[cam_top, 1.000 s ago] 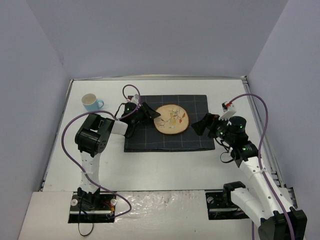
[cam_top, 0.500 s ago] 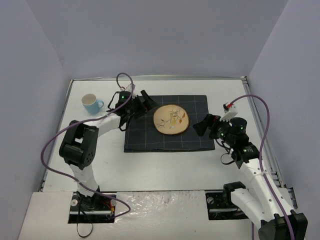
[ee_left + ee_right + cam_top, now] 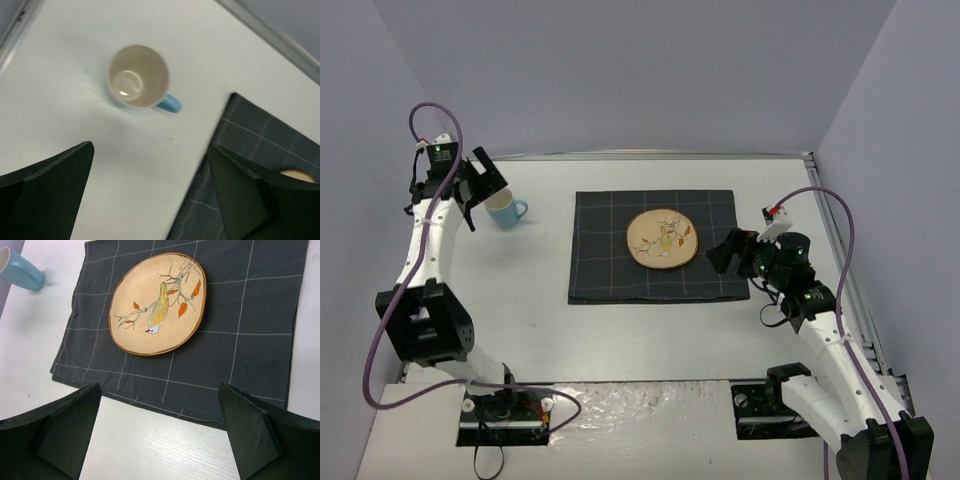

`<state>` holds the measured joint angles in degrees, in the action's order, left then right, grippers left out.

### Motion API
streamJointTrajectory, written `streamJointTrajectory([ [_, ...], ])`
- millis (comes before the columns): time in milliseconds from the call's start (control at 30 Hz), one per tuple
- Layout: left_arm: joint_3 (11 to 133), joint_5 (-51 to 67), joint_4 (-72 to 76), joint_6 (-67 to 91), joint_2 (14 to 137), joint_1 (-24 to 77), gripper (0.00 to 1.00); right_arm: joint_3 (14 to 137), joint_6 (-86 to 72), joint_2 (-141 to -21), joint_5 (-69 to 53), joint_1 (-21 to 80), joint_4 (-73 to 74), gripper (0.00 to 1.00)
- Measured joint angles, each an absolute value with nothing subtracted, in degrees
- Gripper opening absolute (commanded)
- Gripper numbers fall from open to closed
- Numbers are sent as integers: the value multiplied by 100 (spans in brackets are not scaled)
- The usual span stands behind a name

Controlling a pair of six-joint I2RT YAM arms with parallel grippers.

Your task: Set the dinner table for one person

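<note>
the left tool (image 3: 480, 192) is held wide open and empty over the far left part of the table (image 3: 650, 330). a blue mug (image 3: 138, 76) is seen upright ahead of its fingers, untouched, near the left metal rim. the right tool (image 3: 725, 250) is likewise spread wide and empty, just beside the right edge of the dark checked mat (image 3: 710, 275). a bird-painted plate (image 3: 663, 238) is laid on the mat's middle. bare white surface is left open along the near edge and between mug and mat.
</note>
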<state>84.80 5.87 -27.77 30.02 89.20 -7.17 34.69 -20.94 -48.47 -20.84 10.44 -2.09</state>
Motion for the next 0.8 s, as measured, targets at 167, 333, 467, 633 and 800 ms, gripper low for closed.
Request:
streamJointTrajectory([
  [167,9074,481,-3421,2577,9925,-1131,85,3487,-2067,-4864,-2104,1044,-219,100],
  [333,9946,457,-3720,2268,11050,-1198,76,3487,-2048,-4864,-2141,1044,-231,100],
  [467,10282,415,-3800,2139,11536,-1257,67,3487,-2046,-4864,-2147,1044,-233,100],
  [633,10500,314,-3879,2039,11765,-1294,50,3487,-2043,-4864,-2147,1044,-233,100],
  [800,10563,296,-3879,1970,11779,-1304,28,3487,-2043,-4866,-2147,1044,-235,100],
])
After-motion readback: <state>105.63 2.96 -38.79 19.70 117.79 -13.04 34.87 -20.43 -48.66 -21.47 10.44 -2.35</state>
